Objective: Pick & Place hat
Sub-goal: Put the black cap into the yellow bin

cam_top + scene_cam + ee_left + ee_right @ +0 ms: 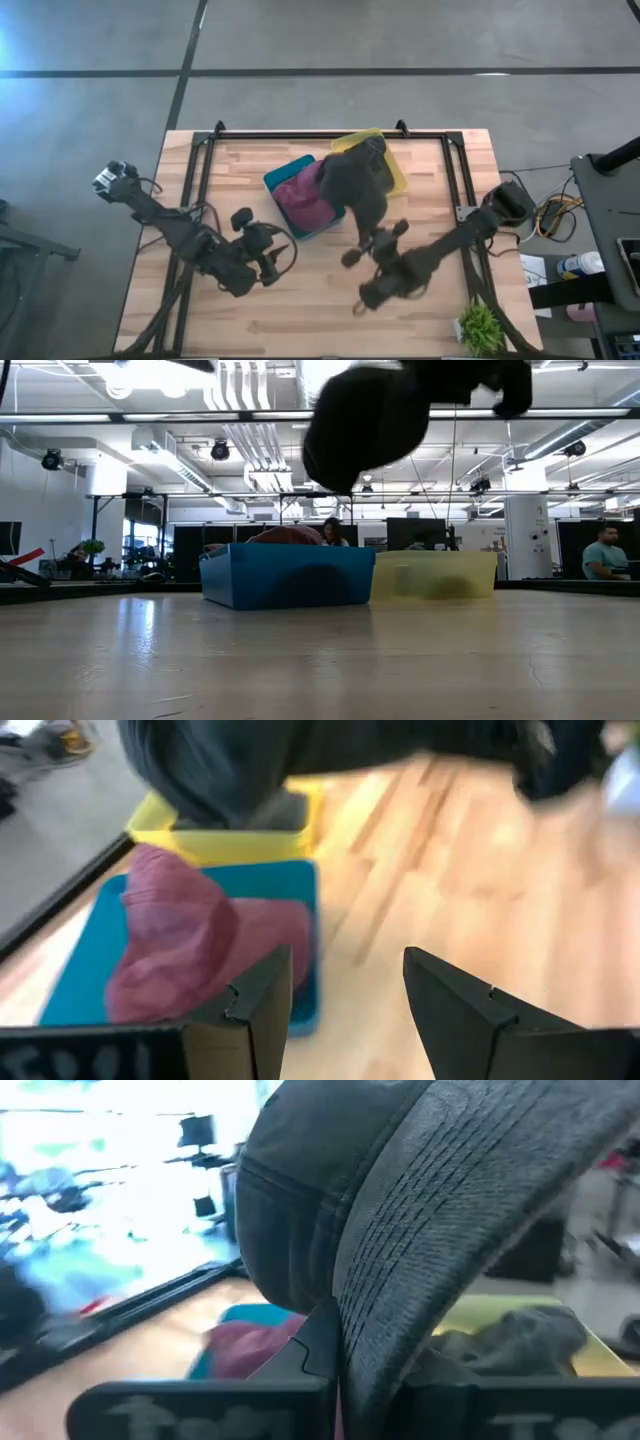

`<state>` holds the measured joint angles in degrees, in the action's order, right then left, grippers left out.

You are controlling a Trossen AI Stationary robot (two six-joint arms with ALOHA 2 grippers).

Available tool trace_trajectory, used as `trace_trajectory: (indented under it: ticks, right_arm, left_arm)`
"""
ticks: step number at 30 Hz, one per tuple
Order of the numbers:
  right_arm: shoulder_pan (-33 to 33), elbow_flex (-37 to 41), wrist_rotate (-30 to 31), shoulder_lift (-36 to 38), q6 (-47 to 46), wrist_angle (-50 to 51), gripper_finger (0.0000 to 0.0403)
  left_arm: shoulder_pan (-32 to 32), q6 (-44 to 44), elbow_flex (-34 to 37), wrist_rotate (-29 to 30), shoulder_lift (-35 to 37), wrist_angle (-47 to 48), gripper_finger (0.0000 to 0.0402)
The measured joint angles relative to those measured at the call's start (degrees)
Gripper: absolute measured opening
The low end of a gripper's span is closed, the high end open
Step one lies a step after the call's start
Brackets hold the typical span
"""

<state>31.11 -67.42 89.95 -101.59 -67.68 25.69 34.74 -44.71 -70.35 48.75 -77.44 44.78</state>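
Note:
A dark grey cap (355, 182) hangs high above the table, over the blue bin (283, 176) and the yellow bin (396, 172); the low view shows the cap (365, 425) well clear of both. My right gripper (373, 238) is shut on it, on the cap's near side. A pink hat (300, 200) lies in the blue bin, and something grey (520, 1330) lies in the yellow bin. My left gripper (270, 250) hovers open over the table's left middle, pointing toward the bins, with nothing between its fingers (270, 990). My right gripper pinches the cap's stitched brim (400, 1310) between its two fingers (315, 1345). The fingers come from the table's near side. The cap is lifted clear, with its crown (295, 1210) beyond the fingers, toward the bins.
The blue bin (285, 575) and the yellow bin (435, 575) stand side by side toward the table's far edge. A small green plant (480, 325) sits at the near right corner. Bare wood lies across the near half. People show in the room behind.

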Motion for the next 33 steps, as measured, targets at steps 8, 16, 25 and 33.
trace_trajectory:
  ticks: [8, 16, 25, 33]
  right_arm:
    - [-9.73, 13.26, -1.04, 7.21, -23.43, -0.87, 0.0013]
    - [-16.28, 25.05, -4.79, 9.25, -25.67, -32.48, 0.0013]
    - [-22.09, 29.86, -11.17, 8.60, -31.42, -38.31, 0.0013]
    - [-25.16, 30.09, -17.41, 7.81, -37.25, -38.20, 0.0013]
  left_arm:
    - [-4.20, 10.64, 6.68, -4.71, 5.30, 1.04, 0.0186]
    - [-11.30, 18.24, 11.92, -9.93, 14.99, -4.84, 0.0186]
    - [-13.18, 20.72, 12.75, -10.13, 19.93, -6.75, 0.0186]
    - [-13.42, 20.72, 13.02, -9.89, 18.80, -7.55, 0.0186]
